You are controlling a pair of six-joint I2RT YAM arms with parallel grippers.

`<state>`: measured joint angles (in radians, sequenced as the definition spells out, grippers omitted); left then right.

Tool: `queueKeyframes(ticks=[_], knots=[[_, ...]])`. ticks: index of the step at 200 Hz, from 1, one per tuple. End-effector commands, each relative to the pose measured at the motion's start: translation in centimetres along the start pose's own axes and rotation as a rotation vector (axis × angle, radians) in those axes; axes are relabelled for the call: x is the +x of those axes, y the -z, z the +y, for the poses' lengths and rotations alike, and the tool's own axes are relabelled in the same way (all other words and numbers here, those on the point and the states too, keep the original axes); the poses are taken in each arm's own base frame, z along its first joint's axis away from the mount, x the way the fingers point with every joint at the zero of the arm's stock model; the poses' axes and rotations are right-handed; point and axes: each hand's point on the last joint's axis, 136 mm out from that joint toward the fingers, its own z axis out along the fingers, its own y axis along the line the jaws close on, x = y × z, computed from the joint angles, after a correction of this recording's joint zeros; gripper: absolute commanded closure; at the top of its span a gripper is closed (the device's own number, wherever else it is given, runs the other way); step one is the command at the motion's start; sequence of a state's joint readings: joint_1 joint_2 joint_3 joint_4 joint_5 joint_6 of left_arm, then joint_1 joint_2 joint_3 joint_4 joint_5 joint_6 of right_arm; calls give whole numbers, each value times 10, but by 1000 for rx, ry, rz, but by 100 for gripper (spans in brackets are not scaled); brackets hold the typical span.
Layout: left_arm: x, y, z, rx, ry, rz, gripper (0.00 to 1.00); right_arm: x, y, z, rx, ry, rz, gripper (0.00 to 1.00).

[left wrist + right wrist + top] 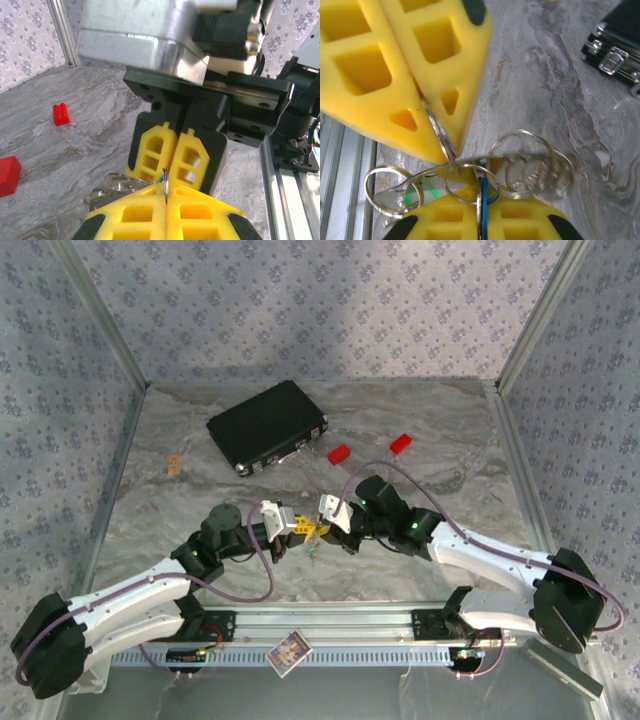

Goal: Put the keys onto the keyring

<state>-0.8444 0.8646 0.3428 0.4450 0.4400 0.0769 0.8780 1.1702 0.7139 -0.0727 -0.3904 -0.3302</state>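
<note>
Seen from above, the two pincers meet nose to nose over the middle of the table (pixel 450 460), and the small metal parts between them are too tiny to read there. The left gripper (pixel 166 194) is clenched on the thin edge of one ring of the keyring (pixel 530 162). The keyring appears as a bunch of linked silvery wire rings, and most of the pinched ring sticks out from the yellow pads, seen edge-on. The right gripper (pixel 480 189) is closed tight on the blue key (pixel 484 197), which is seen edge-on, so its blade cannot be made out. The green key (pixel 416 194) is just a blurred green patch behind a ring, partly covered by a yellow finger. The rings sit between and just beside the two sets of fingertips; they hang clear of the table. The table surface is grey and marbled. On it lie a black case (pixel 268 426), cut off at the corner of the right wrist view, a red block (pixel 340 453) and a second red block (pixel 401 443). Walls (pixel 320 310) papered in a grey floral pattern and aluminium frame posts (pixel 100 312) enclose it.
</note>
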Motion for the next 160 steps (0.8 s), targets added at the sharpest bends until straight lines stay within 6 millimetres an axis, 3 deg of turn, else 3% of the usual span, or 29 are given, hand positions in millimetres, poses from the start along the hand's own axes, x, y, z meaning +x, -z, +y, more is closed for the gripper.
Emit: queueKeyframes(ticks=[1,60,88,129,160], knots=[[-16,2,0,-2,-24,-54,100,-3,9,-4,47,22,6,100],[-8,1,5,-31,-25,7,100,-1,23,-13,111,42,113,100],[-3,-2,8,-36,-28,42,73,-6,30,-24,183,86,217,100],[-16,6,13,-88,-51,-6,50,-25,38,-29,221,123,301,100],[-32,43,54,-394,-31,-72,36,-49,33,-26,213,149,303,100]])
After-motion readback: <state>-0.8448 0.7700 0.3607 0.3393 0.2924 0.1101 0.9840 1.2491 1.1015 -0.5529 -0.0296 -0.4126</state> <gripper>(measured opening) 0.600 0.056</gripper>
